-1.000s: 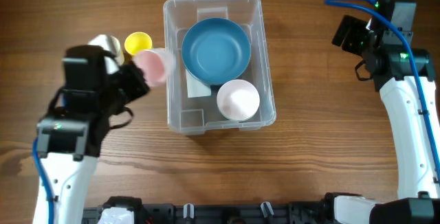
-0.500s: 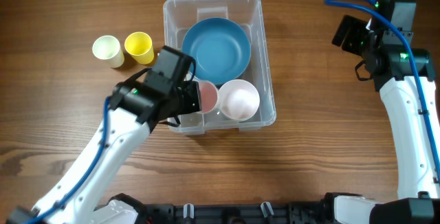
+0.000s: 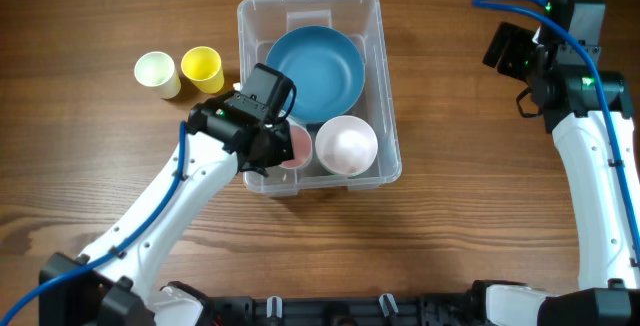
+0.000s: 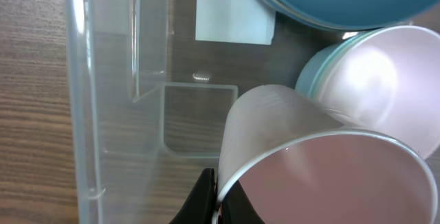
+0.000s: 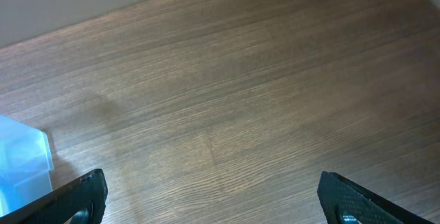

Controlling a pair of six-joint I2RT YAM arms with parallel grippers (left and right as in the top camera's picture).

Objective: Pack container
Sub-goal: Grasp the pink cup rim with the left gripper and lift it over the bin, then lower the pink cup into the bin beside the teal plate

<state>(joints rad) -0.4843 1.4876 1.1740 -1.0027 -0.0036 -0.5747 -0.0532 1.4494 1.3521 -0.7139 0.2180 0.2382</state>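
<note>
Currently: container (image 3: 388,76) — likely light, stiff, slick; I'd grip its rim. Left pincer (image 3: 274,140) clasps pink cup (image 4: 323,169); right pincer (image 5: 216,200) spread empty.

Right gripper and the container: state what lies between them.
Only bare wooden table lies between the right gripper and the container. The overhead view shows it, and the right wrist view agrees.

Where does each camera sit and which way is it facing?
Overhead: above the table, looking down on the container; both arms show.
Left wrist: on the left gripper, looking into the container at its pink cup; both fingertips show.
Right wrist: on the right gripper, facing bare table; both fingertips show.
Shared: overhead and left wrist both show container, pink cup, blue bowl.
</note>
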